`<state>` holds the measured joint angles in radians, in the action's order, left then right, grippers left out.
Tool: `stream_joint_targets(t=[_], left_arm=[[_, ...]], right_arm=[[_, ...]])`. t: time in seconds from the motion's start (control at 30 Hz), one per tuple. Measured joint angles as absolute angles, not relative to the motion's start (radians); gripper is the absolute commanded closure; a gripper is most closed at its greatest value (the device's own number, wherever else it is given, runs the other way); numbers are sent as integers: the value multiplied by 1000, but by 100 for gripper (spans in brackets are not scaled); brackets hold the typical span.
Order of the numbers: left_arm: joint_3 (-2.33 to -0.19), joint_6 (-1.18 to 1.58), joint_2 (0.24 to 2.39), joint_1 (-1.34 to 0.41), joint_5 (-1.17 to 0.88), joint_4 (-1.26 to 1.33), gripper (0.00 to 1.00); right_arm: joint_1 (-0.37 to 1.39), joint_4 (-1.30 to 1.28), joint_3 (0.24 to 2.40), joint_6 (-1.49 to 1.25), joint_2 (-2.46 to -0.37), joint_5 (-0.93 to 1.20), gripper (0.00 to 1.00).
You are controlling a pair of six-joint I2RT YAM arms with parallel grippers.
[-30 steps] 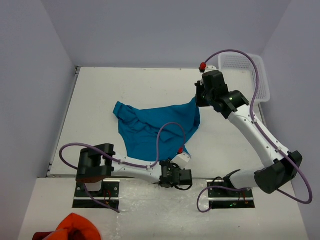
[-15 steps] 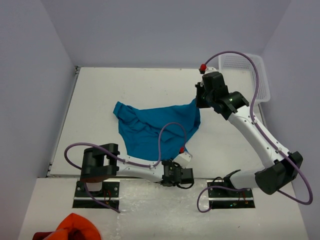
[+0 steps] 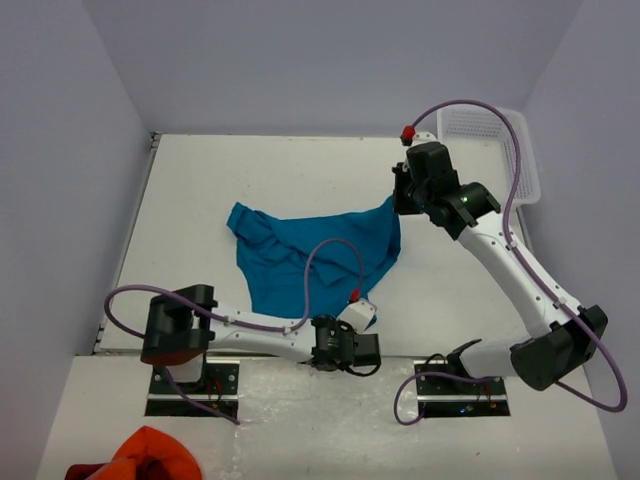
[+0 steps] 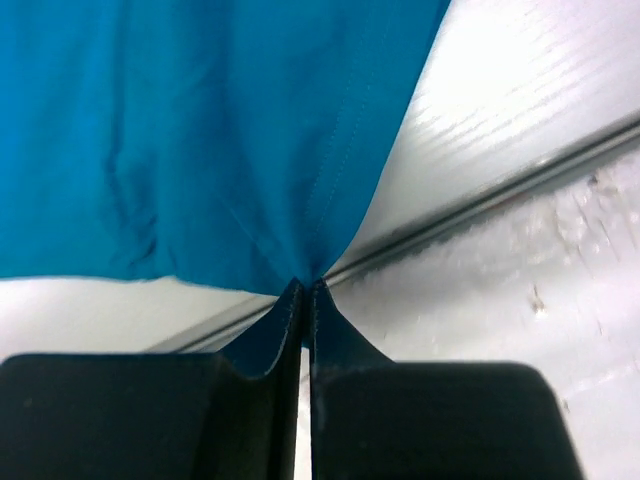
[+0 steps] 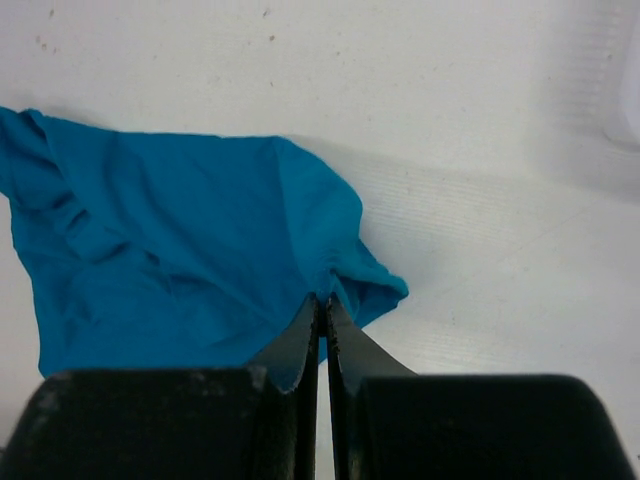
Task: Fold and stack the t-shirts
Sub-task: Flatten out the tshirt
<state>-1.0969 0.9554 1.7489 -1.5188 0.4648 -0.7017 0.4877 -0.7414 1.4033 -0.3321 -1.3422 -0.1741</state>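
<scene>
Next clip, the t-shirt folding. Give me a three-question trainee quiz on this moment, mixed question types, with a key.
1. True or false: the left gripper is shut on an edge of the t-shirt.
2. Where does the white basket stand? A: at the far right corner of the table. B: at its far left corner. C: on the t-shirt.
3. Fill in: the right gripper is ___ on the t-shirt.
Key: 1 true; 2 A; 3 shut.
</scene>
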Motion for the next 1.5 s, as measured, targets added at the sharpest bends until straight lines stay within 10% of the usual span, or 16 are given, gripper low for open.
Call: stream_joint_targets(t=[0.53, 1.5], left_arm=[[-1639, 1084, 962, -1667, 859, -1251, 100], [-1900, 283, 883, -1650, 1347, -826, 100]], right_arm=[[345, -797, 1827, -241, -1354, -216, 100], [388, -833, 1935, -287, -759, -33, 100]])
